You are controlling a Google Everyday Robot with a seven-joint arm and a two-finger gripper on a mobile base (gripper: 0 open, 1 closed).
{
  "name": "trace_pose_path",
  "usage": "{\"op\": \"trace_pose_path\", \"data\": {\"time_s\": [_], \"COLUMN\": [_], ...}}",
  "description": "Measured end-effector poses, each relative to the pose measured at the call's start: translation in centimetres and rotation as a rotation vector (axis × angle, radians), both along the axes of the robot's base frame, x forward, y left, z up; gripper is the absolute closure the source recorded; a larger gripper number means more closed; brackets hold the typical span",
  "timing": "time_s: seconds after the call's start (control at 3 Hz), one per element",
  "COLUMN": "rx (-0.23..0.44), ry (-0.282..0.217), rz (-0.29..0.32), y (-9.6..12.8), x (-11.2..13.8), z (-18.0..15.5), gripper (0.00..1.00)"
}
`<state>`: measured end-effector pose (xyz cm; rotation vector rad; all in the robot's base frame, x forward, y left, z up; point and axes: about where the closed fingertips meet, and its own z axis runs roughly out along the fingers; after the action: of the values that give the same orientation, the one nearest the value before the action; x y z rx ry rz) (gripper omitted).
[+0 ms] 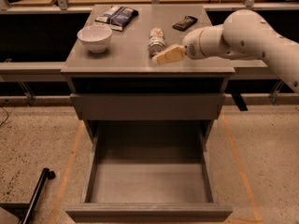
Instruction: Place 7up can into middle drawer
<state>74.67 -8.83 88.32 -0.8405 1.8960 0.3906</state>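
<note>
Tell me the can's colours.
The can is whitish-silver with green and red marks, camera view; the tool hovers beside it.

My gripper (164, 57): matt cream plastic, just right of the 7up can (157, 40), which is shiny, dented metal. Arm shell (243, 34): smooth white, slight sheen. Far left, bowl (95, 36): glossy white. Beneath me, cabinet top (126, 59): smooth grey, dull sheen. Well below, middle drawer (149, 212): matt grey.
</note>
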Motion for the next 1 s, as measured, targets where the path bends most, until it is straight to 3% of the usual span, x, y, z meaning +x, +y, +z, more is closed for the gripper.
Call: {"op": "trace_pose_path", "data": {"time_s": [0.67,1.0], "rx": [0.022,0.074], "ry": [0.023,-0.036], "rz": [-0.019,-0.019], "y": [1.1,3.1], "x": [0.7,3.3], "z": [-1.0,-0.6], "gripper": [0.0,0.0]}}
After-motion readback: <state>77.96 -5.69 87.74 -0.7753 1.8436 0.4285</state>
